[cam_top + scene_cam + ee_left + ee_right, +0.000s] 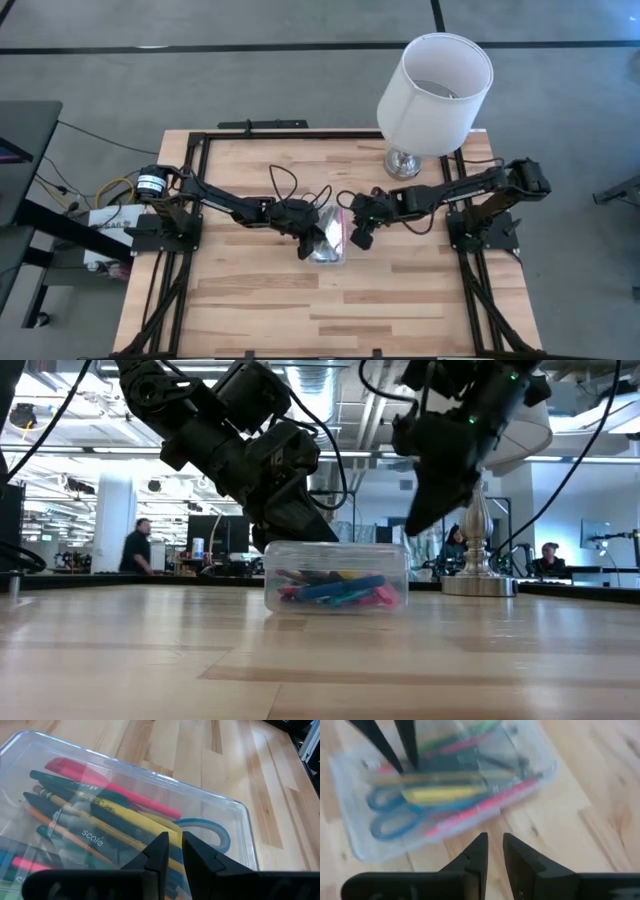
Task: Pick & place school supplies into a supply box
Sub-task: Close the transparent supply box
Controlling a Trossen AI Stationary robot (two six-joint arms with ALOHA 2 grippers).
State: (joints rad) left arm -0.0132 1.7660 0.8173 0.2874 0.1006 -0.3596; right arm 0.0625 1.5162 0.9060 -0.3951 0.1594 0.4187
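Hovering just over the supply box (330, 240) at mid-table, the left gripper (171, 851) shows its jaws nearly shut with only a slit between them and nothing held; the right gripper (491, 851), just beside the box on the lamp (432, 95) side, is likewise almost closed and empty. Risk, as I judge it: the left tips sit so close to the clear lid that a downward or sideways drift could shove or tip the light case. Box lies flat, long axis running near-to-far across the table, pens (112, 795) and scissors (395, 822) inside lying along it.
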